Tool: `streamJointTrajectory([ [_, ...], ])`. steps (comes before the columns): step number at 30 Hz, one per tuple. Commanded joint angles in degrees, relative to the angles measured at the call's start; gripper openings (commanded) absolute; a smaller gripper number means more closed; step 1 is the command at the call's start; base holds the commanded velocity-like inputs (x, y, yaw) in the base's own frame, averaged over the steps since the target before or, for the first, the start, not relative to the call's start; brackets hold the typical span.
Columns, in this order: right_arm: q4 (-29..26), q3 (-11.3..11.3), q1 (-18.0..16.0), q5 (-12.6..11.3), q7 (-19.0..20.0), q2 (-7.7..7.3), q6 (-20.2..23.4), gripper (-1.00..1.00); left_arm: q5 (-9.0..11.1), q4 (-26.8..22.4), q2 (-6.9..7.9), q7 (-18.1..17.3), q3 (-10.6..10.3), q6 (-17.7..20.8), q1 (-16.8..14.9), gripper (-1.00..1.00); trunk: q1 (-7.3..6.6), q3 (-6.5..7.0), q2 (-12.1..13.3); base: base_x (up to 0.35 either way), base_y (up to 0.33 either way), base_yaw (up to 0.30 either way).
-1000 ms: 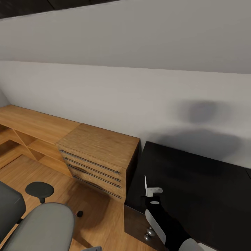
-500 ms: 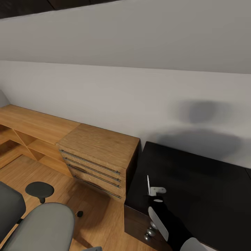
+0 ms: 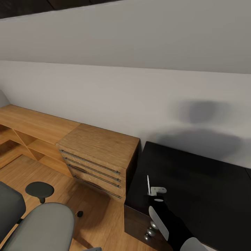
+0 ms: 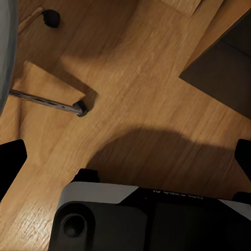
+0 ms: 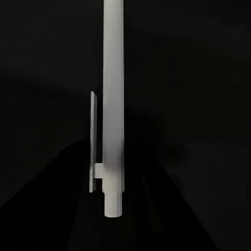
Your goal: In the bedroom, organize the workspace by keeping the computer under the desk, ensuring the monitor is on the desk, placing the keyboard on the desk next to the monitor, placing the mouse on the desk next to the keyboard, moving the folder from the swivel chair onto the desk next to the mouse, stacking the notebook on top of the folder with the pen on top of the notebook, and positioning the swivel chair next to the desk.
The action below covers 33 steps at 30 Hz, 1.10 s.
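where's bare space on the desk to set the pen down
The black desk is bare between the wall and the right gripper, which holds the white pen upright near the desk's left edge beside the oak drawers. That top is bare too. The floor is crowded by the chair.
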Motion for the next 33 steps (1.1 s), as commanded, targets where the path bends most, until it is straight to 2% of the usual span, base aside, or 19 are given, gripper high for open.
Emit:
streamJointTrajectory([
  [1,0.3,0.1,0.0,-0.4,-0.6,-0.06,0.5,-1.00,0.1,-0.1,0.06,0.4,-0.2,0.3,-0.1,1.00,0.02,-0.08,0.0,0.000,0.000,0.000],
  [9,0.2,0.1,0.0,-0.3,-0.6,-0.06,0.4,-1.00,0.0,-0.1,0.06,0.4,-0.1,0.2,-0.1,1.00,0.02,-0.08,0.0,0.000,0.000,0.000],
  [17,0.0,0.2,0.0,-0.2,-0.6,-0.10,0.2,-1.00,0.0,-0.1,0.06,0.4,-0.2,0.2,-0.1,1.00,-1.74,1.36,3.2,0.000,0.000,0.000],
  [19,-1.8,0.3,0.0,-0.2,-0.6,-0.29,0.3,-1.00,0.0,-0.1,0.06,0.4,-0.2,0.2,-0.1,1.00,-2.18,1.72,4.0,0.000,0.000,0.000],
  [20,-4.7,0.3,0.1,-0.3,-0.6,-0.87,0.5,-1.00,0.0,-0.1,0.06,0.4,-0.2,0.2,-0.1,1.00,-2.40,1.90,4.4,0.000,0.000,0.000],
  [23,-7.4,0.3,0.2,-0.3,-0.6,-1.69,0.5,-1.00,0.0,-0.1,0.06,0.4,-0.2,0.2,-0.1,1.00,-3.06,2.44,5.6,0.000,0.000,0.000],
  [33,-8.9,0.3,0.2,-0.3,-0.6,-2.19,0.6,-1.00,0.0,-0.1,0.05,0.4,-0.2,0.2,-0.1,1.00,-5.25,4.23,9.6,0.000,0.000,0.000],
])
